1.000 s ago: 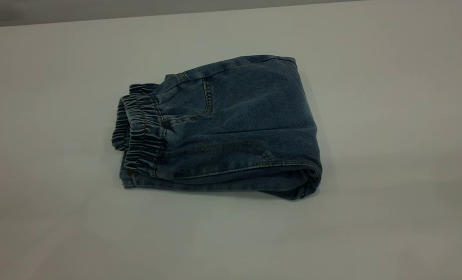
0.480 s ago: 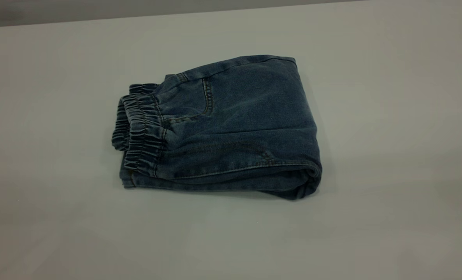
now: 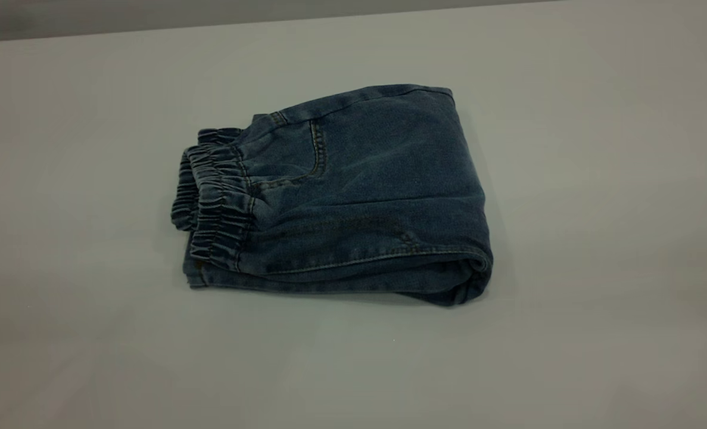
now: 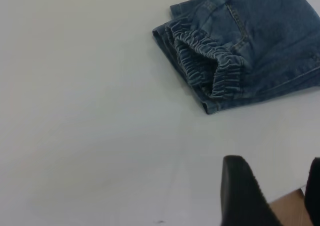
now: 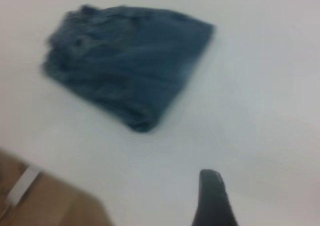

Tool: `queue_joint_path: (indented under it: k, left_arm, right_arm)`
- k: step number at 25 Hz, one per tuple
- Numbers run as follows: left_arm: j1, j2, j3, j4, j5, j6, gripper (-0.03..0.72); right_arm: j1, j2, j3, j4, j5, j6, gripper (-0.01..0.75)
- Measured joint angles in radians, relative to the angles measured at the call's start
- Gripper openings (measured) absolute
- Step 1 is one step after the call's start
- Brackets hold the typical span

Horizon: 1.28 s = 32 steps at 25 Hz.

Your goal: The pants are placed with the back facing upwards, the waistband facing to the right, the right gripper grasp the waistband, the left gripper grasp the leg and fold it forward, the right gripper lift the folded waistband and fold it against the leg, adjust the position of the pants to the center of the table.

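The blue denim pants lie folded into a compact bundle near the middle of the table, with nothing holding them. The gathered elastic waistband is at the bundle's left end, the fold at its right end. Neither gripper appears in the exterior view. My left gripper hovers open over bare table, well clear of the pants and their waistband. My right gripper is also off the pants; only one finger shows, with nothing beside it, so it stands open.
The pale grey table surrounds the bundle on all sides. Its far edge runs along the top of the exterior view. A brown surface beyond the table's edge shows between the left fingers, and again in the right wrist view.
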Motion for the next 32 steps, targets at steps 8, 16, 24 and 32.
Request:
queue_joint_path:
  k: [8,16,24,32]
  left_arm:
    - [0.000,0.000,0.000,0.000,0.000,0.000,0.311]
    - [0.000,0.000,0.000,0.000,-0.001,0.000,0.311]
    - [0.107,0.000,0.000,0.000,-0.001,0.000,0.311]
    - [0.362,-0.049,0.000,0.000,-0.002,0.001,0.311]
  right_arm:
    - [-0.272,-0.081,0.000,0.000,0.000,0.000,0.408]
    - [-0.280,-0.124,0.000,0.003,0.000,0.000,0.408]
    - [-0.279,-0.122,0.000,0.003,0.000,0.000,0.408]
    - [-0.279,-0.122,0.000,0.003,0.000,0.000,0.408]
